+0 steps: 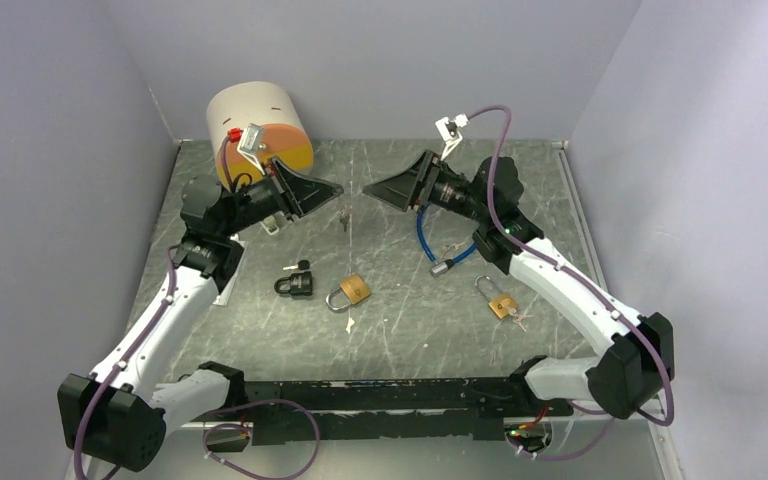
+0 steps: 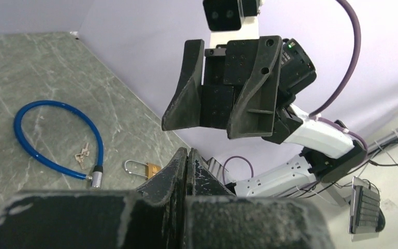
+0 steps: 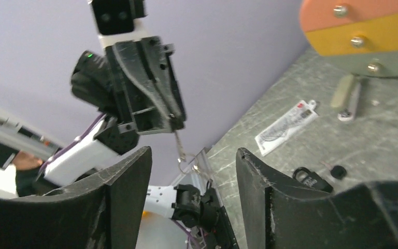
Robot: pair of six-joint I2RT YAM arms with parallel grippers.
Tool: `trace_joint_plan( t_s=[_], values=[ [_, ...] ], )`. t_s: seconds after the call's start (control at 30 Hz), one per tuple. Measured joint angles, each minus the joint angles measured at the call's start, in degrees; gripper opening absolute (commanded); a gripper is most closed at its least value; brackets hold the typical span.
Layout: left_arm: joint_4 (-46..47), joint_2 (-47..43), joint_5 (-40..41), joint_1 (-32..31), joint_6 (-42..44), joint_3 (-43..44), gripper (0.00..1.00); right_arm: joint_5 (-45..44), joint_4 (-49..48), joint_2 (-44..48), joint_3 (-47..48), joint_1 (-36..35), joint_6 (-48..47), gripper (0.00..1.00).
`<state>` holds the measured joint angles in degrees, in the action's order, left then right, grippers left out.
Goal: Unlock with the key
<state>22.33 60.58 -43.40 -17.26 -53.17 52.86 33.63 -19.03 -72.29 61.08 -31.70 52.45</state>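
Note:
My left gripper (image 1: pixel 339 190) is raised over the back of the table and shut on a small silver key (image 1: pixel 344 217). In the right wrist view the key (image 3: pixel 179 145) hangs from the left gripper's tips (image 3: pixel 175 122) with a ring below it. In its own view the left gripper (image 2: pixel 189 151) has its jaws pressed together. My right gripper (image 1: pixel 369 190) faces it, just to the right, open with nothing between its fingers (image 3: pixel 194 151). A black padlock (image 1: pixel 295 285) and a brass padlock (image 1: pixel 351 291) lie on the table below.
A second brass padlock (image 1: pixel 503 303) with keys lies at the right. A blue cable lock (image 1: pixel 430 240) lies under the right arm. An orange and yellow cylinder (image 1: pixel 260 130) stands at the back left, with a white card (image 3: pixel 285 127) near it.

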Motion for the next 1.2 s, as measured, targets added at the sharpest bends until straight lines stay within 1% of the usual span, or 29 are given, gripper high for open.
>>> trace_joint_plan(
  t_s=[0.03,0.2,0.37,0.4,0.43,0.5,0.53,0.6,0.77,0.87,1.03,1.13,1.17,1.2],
  values=[
    [0.8,0.3,-0.8,0.0,-0.2,0.3,0.03,1.3,-0.8,-0.6,0.9,-0.3,-0.5,0.57],
    [4.6,1.4,-2.4,0.0,-2.7,0.7,0.02,5.9,-3.4,-4.7,5.5,-2.9,-1.9,0.38],
    [8.6,2.2,-1.9,0.0,-6.1,0.7,0.03,8.0,-5.8,-7.5,6.1,-4.0,-1.0,0.22],
    [9.2,2.3,-1.8,0.0,-6.5,0.7,0.03,8.2,-6.3,-8.0,6.1,-4.0,-0.6,0.21],
    [9.6,2.4,-1.8,0.0,-6.6,0.7,0.03,8.6,-6.8,-8.2,6.1,-4.0,-0.1,0.18],
    [9.7,2.7,-1.7,0.1,-6.8,0.7,0.03,8.8,-7.6,-8.4,6.1,-4.0,0.3,0.08],
    [9.8,2.9,-1.5,0.1,-7.1,0.7,0.03,8.8,-8.0,-8.4,6.1,-4.0,0.5,0.06],
    [10.4,3.1,-1.3,0.1,-7.8,0.7,0.03,9.1,-8.6,-8.7,6.1,-4.0,1.0,0.06],
    [11.1,3.5,-0.2,0.2,-8.1,0.2,0.03,10.1,-10.4,-10.1,6.4,-3.9,1.9,0.1],
    [12.5,4.2,0.7,0.2,-8.6,-0.2,0.03,10.4,-11.5,-11.1,6.5,-3.8,3.0,0.09],
    [14.0,5.2,1.9,0.2,-9.3,-0.7,0.03,10.4,-12.3,-12.0,6.5,-3.6,3.5,0.0],
    [14.1,5.2,3.0,0.2,-9.1,-0.9,0.03,10.6,-13.9,-13.0,6.6,-3.5,4.6,0.0],
    [13.6,5.2,3.3,0.3,-8.8,-0.9,0.05,10.6,-14.1,-13.4,6.7,-3.5,4.9,0.0],
    [13.2,5.2,3.5,0.3,-8.6,-0.9,0.14,10.6,-14.2,-13.7,6.8,-3.4,5.0,0.0]
  ],
)
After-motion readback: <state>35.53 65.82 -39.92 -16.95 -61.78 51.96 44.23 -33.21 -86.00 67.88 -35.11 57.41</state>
